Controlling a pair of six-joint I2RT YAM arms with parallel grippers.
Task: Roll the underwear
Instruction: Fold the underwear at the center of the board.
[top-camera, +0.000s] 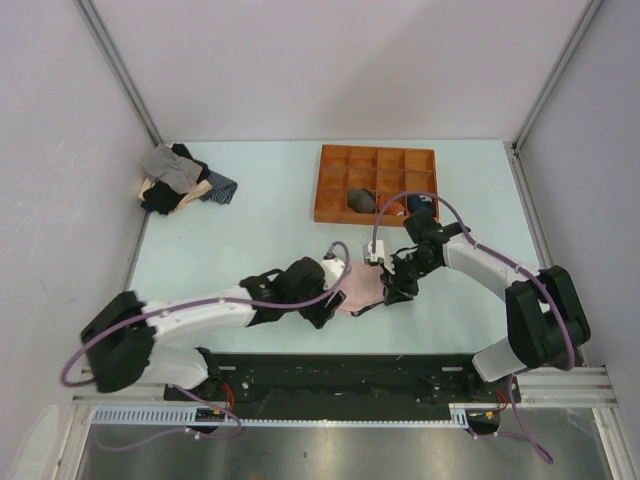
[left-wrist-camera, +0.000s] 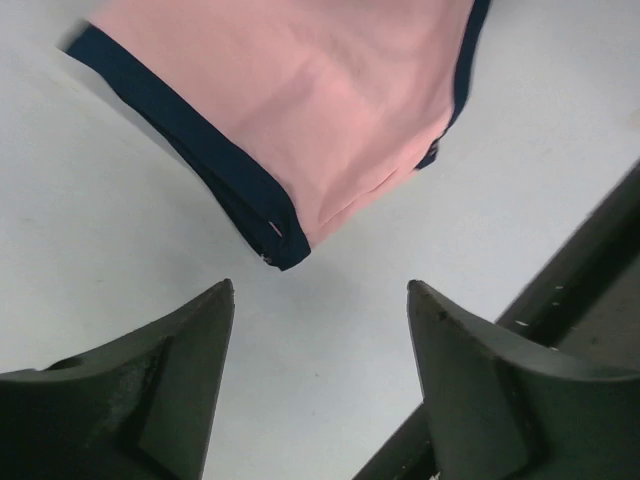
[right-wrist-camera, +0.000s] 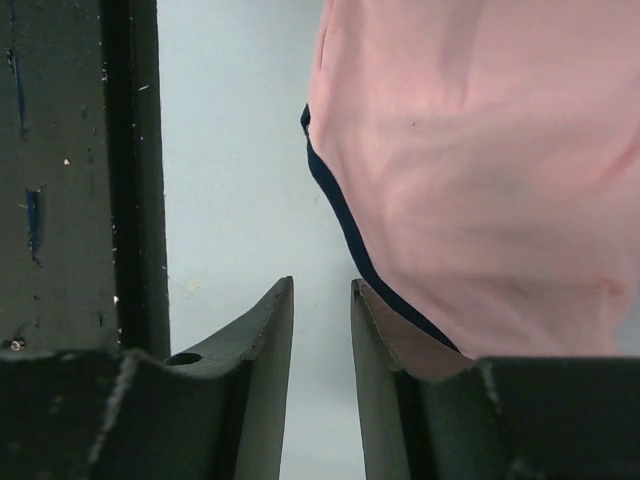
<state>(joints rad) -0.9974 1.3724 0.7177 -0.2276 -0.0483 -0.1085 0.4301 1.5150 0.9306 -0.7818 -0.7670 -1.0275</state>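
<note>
The light-pink underwear (top-camera: 362, 290) with navy edging lies flat on the table near the front edge, between my two grippers. My left gripper (top-camera: 326, 303) is at its left side. In the left wrist view the left gripper (left-wrist-camera: 320, 290) is wide open and empty, with a navy-edged corner of the underwear (left-wrist-camera: 300, 130) just ahead of the fingertips. My right gripper (top-camera: 396, 287) is at its right side. In the right wrist view the right gripper (right-wrist-camera: 322, 285) shows only a narrow gap with nothing in it, and the underwear (right-wrist-camera: 470, 170) lies beside its right finger.
An orange compartment tray (top-camera: 330, 185) stands behind, holding a dark grey rolled bundle (top-camera: 361, 200) and a navy one (top-camera: 420, 205). A pile of grey, black and tan garments (top-camera: 178, 180) lies at the back left. The black base rail (top-camera: 340, 370) runs along the near edge.
</note>
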